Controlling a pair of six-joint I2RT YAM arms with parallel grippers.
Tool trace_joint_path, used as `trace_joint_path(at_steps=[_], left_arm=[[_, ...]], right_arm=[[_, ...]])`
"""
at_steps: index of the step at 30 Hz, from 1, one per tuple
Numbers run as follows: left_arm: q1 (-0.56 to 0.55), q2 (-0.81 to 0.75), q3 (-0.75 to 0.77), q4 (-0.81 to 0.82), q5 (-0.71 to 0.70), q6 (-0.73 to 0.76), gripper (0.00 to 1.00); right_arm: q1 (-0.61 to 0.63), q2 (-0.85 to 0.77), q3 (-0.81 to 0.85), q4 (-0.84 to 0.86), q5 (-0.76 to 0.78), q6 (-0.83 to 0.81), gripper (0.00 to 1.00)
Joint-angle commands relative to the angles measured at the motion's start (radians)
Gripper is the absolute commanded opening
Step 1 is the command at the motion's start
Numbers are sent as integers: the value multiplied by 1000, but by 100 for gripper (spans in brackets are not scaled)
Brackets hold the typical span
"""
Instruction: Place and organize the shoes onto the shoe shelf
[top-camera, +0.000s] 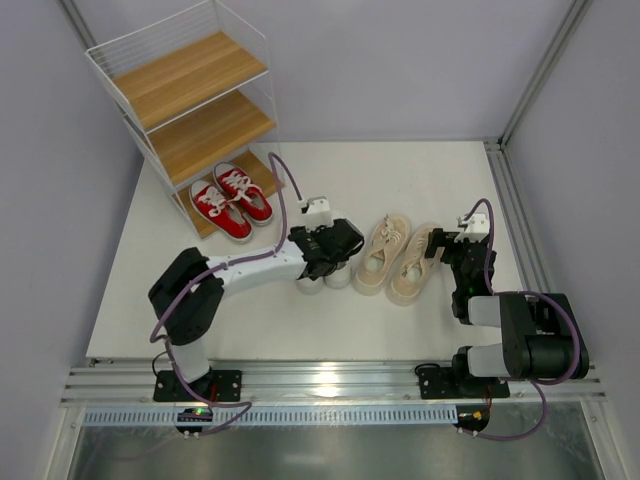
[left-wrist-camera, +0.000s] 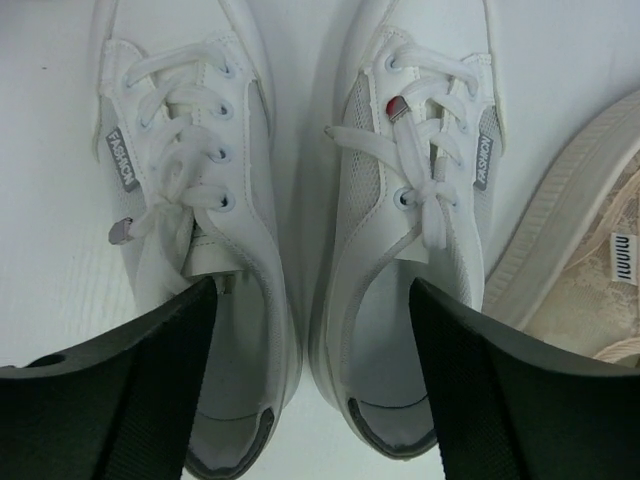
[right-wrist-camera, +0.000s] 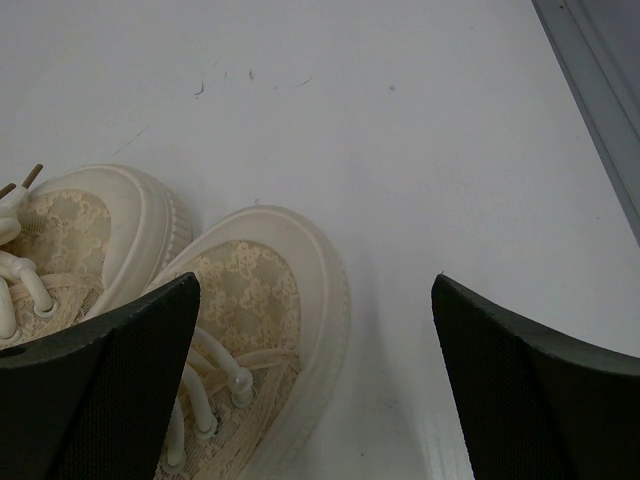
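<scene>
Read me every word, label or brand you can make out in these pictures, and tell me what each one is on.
"FASHION": grey tag on the left all-white lace-up sneaker.
"FASHION": grey tag on the right all-white lace-up sneaker.
Unreadable: white tag on the beige thick-soled sneaker, lettering too blurred.
Elsewhere: none.

Left arm (top-camera: 250, 268) stretched toward the table (top-camera: 420, 170) centre; right arm (top-camera: 505, 325) folded by its right edge. Left gripper (left-wrist-camera: 312, 300) and right gripper (right-wrist-camera: 315, 300) both point downward, jaws spread wide.
</scene>
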Motion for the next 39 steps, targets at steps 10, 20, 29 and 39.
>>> trace_joint_path(at_steps=[10,20,29,39], left_arm=[[-2,90,-48,82,56,65,61],[5,121,-69,234,-136,210,13],[-36,-34,-55,86,-269,137,0],[-45,-261,89,-5,-458,281,0]], right_arm=[[-2,0,21,80,-9,-6,97],[-2,2,20,81,-9,-5,97],[-2,2,21,81,-9,-6,97],[-2,0,21,80,-9,-6,97]])
